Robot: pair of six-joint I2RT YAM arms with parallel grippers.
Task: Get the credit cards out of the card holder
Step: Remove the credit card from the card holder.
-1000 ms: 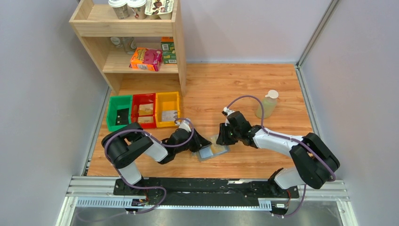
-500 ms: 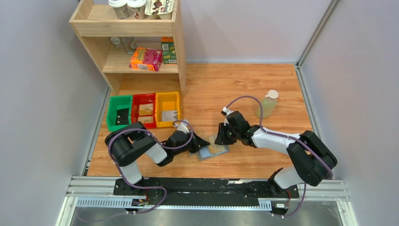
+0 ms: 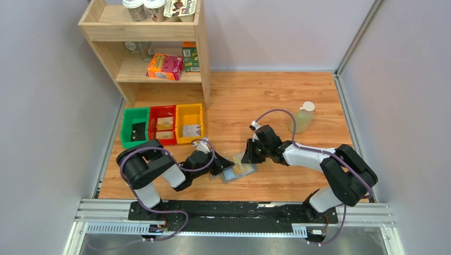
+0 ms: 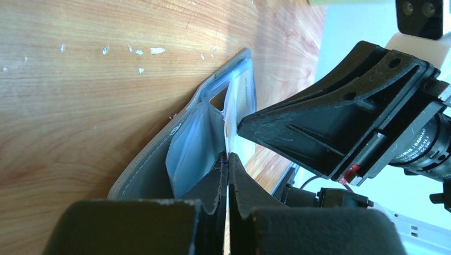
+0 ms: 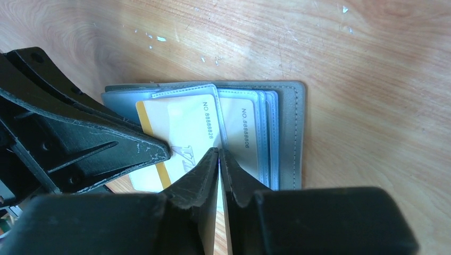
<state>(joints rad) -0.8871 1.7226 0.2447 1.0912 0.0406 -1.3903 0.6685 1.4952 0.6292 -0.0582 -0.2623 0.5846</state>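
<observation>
The grey card holder (image 3: pixel 240 172) lies open on the wooden table, its pale blue sleeves (image 5: pixel 266 133) facing up. One yellow-striped credit card (image 5: pixel 175 122) sticks partly out of its sleeve; a second credit card (image 5: pixel 242 133) sits deeper in. My left gripper (image 4: pixel 227 156) is shut on the protruding card's edge (image 4: pixel 230 114); it reaches in from the left (image 3: pixel 226 169). My right gripper (image 5: pixel 219 151) stands over the holder from the far side (image 3: pixel 248 158), jaws pinched together on a clear sleeve between the two cards.
Green (image 3: pixel 134 127), red (image 3: pixel 163 125) and yellow (image 3: pixel 190 123) bins line up at the left, below a wooden shelf (image 3: pixel 154 48) of groceries. A pale bottle (image 3: pixel 301 118) stands behind the right arm. Grey walls close in both sides.
Left jaws closed and that gripper drew slightly left, the holder shifting with it. The right gripper slid left over the holder and its jaws narrowed.
</observation>
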